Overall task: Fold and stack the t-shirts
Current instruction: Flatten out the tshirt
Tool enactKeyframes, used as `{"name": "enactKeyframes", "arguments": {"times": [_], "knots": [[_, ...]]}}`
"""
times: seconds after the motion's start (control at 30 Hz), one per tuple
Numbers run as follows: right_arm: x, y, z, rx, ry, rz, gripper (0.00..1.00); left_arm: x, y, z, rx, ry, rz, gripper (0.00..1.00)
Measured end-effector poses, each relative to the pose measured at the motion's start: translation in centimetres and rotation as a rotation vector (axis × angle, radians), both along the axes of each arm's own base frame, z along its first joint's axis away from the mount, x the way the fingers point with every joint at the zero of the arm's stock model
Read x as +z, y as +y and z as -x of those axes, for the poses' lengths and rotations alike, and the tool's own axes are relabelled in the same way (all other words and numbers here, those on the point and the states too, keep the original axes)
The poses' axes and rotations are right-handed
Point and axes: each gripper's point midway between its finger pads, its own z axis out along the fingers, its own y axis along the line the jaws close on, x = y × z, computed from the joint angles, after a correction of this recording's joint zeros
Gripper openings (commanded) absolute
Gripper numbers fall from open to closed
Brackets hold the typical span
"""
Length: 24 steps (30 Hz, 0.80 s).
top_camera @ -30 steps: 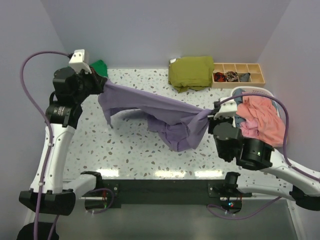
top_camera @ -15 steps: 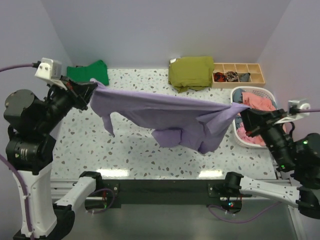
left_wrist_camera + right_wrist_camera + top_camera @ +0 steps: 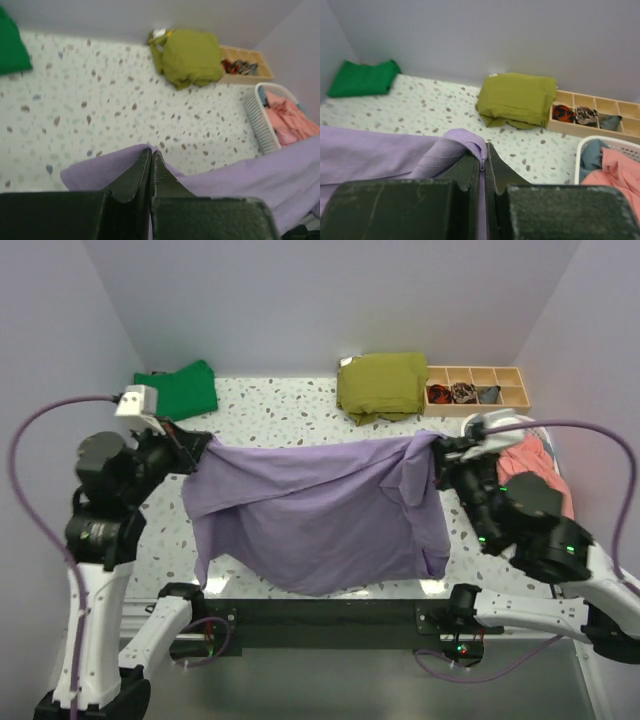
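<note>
**Item 1. Lavender t-shirt point(image 3: 310, 505).** Hangs in the air on the near side of the olive-green folded garment point(image 3: 382, 385), stretched broadside between the two arms. Its top edge is taut and its body drops as an open sheet toward the speckled table point(image 3: 290, 415). No fold in it yet.

**Item 2. Left gripper point(image 3: 195, 445).** Near and to the left of the olive garment. Its jaws are pressed together on one top corner of the lavender shirt.

**Item 3. Right gripper point(image 3: 440, 448).** Near and slightly right of the olive garment. Its jaws are pinched on the opposite top corner, with a seamed hem bunched at the tips.

**Item 4. Olive-green folded garment.** A compact bundle at the back of the table, apparently finished.

**Item 5. Bright green t-shirt point(image 3: 178, 390).** Well to the left of the olive garment in the back corner. It lies folded and is not stacked on anything.

**Item 6. White laundry basket point(image 3: 478, 421).** Right of the olive garment and nearer the arms. It holds pink garments point(image 3: 535, 455) and something grey-blue.

**Progress.** Judged early. Two pieces look folded, and the lavender shirt is only spread for laying down. Its folding, the stacking and the basket's contents remain.
</note>
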Motion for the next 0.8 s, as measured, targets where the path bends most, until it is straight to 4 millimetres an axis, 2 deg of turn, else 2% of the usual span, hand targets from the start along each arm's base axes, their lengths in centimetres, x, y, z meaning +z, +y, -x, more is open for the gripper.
{"name": "enactKeyframes", "arguments": {"times": [0.1,0.13,0.2,0.23,0.27,0.33,0.4,0.43,0.47,0.5,0.53,0.6,0.63,0.67,0.7,0.73,0.77,0.8], "knots": [[-4.4,2.9,-2.3,-0.077,0.053,0.149,0.0,-9.8,0.5,-3.2,0.059,0.212,0.01,0.0],[-5.9,3.7,-3.1,-0.092,0.071,0.19,0.0,-13.8,0.7,-3.8,0.085,0.297,0.014,0.0],[-9.8,4.8,-5.5,-0.138,0.138,0.266,0.0,-20.0,1.2,-4.1,0.128,0.432,0.011,0.0],[-12.0,4.9,-7.2,-0.16,0.187,0.291,0.0,-22.3,1.4,-4.2,0.148,0.481,0.008,0.0],[-14.5,4.1,-9.2,-0.203,0.244,0.307,0.0,-24.3,1.6,-4.3,0.169,0.52,0.006,0.0],[-18.8,2.0,-12.2,-0.275,0.349,0.317,0.0,-27.0,2.2,-4.9,0.212,0.567,-0.001,0.0],[-22.9,-0.2,-14.6,-0.329,0.463,0.322,0.0,-28.4,2.6,-6.1,0.244,0.582,-0.005,0.0],[-27.1,-0.6,-16.9,-0.338,0.571,0.316,0.0,-29.2,3.0,-8.2,0.281,0.575,-0.009,0.0],[-27.3,-0.6,-17.0,-0.336,0.576,0.316,0.0,-29.3,3.0,-8.3,0.283,0.574,-0.01,0.0],[-28.9,-0.6,-17.5,-0.33,0.629,0.328,0.02,-29.8,3.2,-8.9,0.297,0.584,-0.018,0.0],[-29.2,-0.2,-18.4,-0.323,0.645,0.323,0.05,-29.8,3.4,-9.8,0.308,0.584,-0.023,0.0],[-30.3,1.4,-22.2,-0.308,0.668,0.293,0.25,-29.9,3.5,-12.3,0.323,0.574,-0.032,0.06],[-31.1,1.7,-23.7,-0.308,0.677,0.278,0.41,-30.0,3.6,-13.7,0.329,0.565,-0.036,0.12],[-32.0,1.7,-24.8,-0.318,0.69,0.273,0.63,-30.1,3.6,-14.7,0.331,0.558,-0.04,0.22],[-32.9,1.5,-25.7,-0.327,0.706,0.27,0.69,-30.4,3.6,-15.8,0.333,0.553,-0.046,0.25],[-33.6,1.2,-26.3,-0.339,0.719,0.269,0.75,-30.5,3.6,-16.7,0.334,0.546,-0.05,0.4],[-34.3,0.8,-26.8,-0.351,0.73,0.275,0.79,-30.7,3.7,-17.5,0.337,0.542,-0.054,0.63],[-34.9,0.4,-27.1,-0.363,0.74,0.278,0.84,-30.8,3.8,-18.1,0.337,0.535,-0.062,1.0]]}}
